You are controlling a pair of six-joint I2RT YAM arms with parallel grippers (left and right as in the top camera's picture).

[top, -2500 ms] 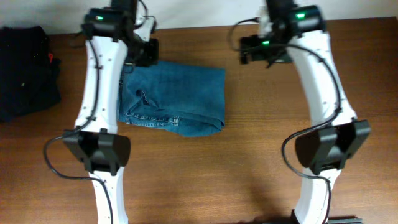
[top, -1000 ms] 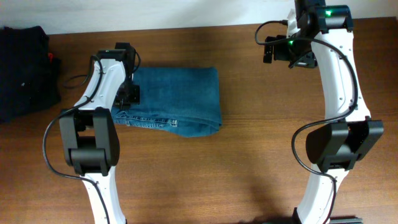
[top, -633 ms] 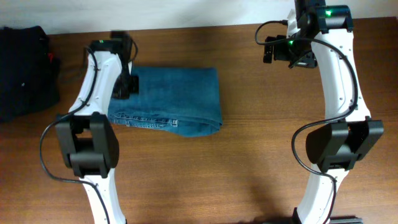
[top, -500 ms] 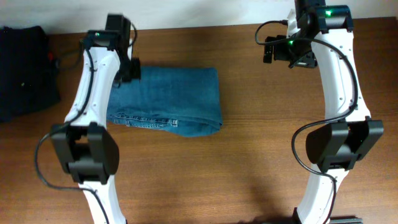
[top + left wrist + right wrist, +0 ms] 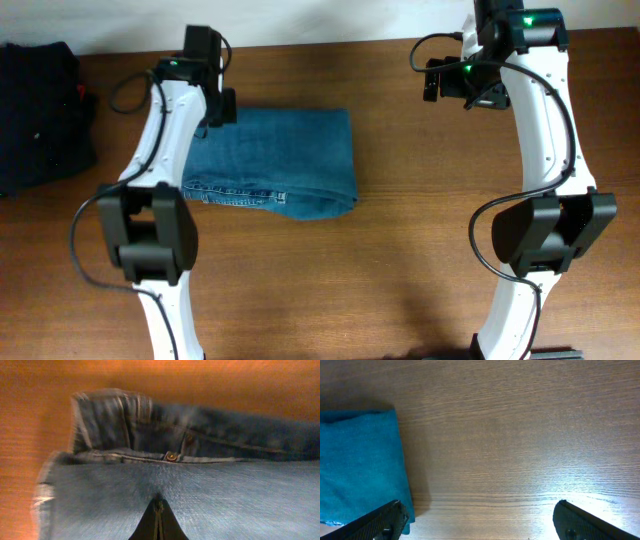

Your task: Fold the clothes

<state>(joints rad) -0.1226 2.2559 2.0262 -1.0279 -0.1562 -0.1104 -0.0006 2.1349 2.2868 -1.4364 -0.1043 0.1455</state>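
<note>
Keeping the left gripper [image 5: 159,508] pinched together on nothing, lowering it toward the far left corner of the jeans [image 5: 285,160], short of the button [image 5: 172,456]. Holding the right gripper [image 5: 480,525] spread wide and still over bare table [image 5: 400,260], just right of the cloth. Leaving the jeans lying as a flat, squared bundle left of centre, probably meaning folding nearly done, needing at most a last tidy.

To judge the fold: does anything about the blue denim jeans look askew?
Yes. On the folded medium-blue denim jeans, a stitched seam layer sticks out past the top layer along the near edge, which runs slanted; the layers are not aligned.
</note>
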